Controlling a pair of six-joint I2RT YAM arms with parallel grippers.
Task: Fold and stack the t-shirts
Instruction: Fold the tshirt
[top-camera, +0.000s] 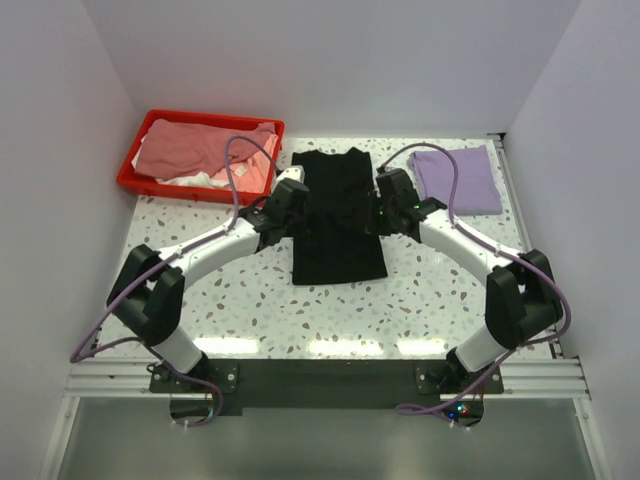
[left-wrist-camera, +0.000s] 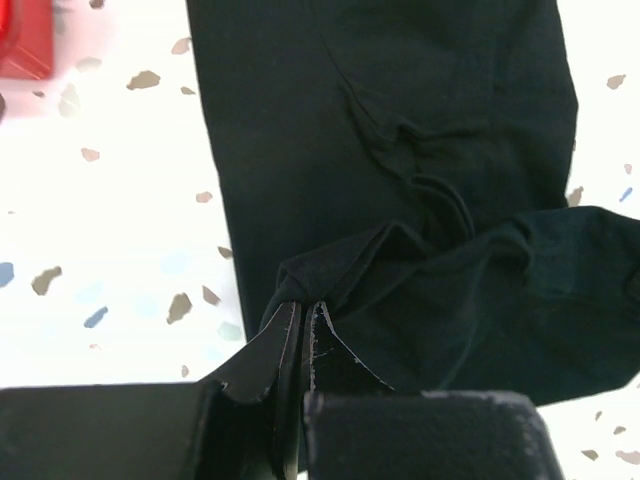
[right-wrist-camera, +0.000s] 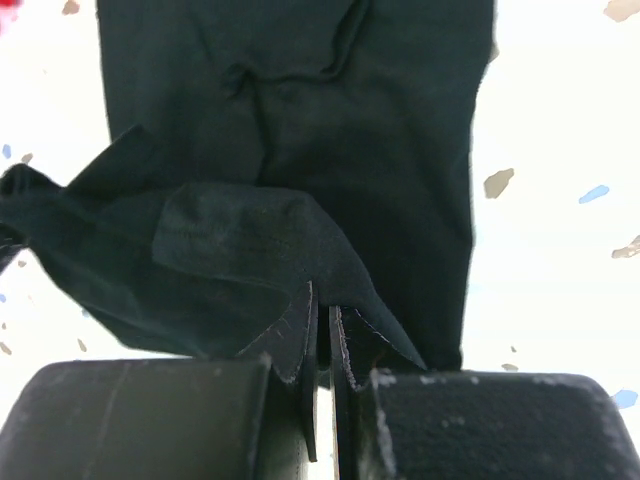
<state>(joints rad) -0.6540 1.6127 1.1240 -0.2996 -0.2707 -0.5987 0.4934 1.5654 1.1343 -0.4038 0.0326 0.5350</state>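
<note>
Top external view: I see the black t-shirt (top-camera: 338, 215) lying lengthwise at the middle of the speckled counter (top-camera: 420, 300), collar end toward the far wall. Both arms reach in to its upper half, one from each side. A light purple t-shirt (top-camera: 458, 178) lies folded at the far right, apart from the black one. At the far left a red bin (top-camera: 135, 172) holds a crumpled pink t-shirt (top-camera: 195, 145) over a white t-shirt (top-camera: 195, 178), of which only a strip shows. From this view the arm housings cover both sets of fingertips, so I cannot judge either grip here.

Left wrist view: the left claw (left-wrist-camera: 303, 312) has its fingers drawn together to a thin slit, pinching a gathered fold at the shirt's edge. The cloth puckers from that point toward the right. A corner of the bin is cut off at the upper left.

Right wrist view: the right claw (right-wrist-camera: 322, 300) is likewise pressed onto the black cloth, and a hemmed flap stands raised and turned over just above the tips. The lower frame is filled by the claw body, hiding the counter beneath.
</note>
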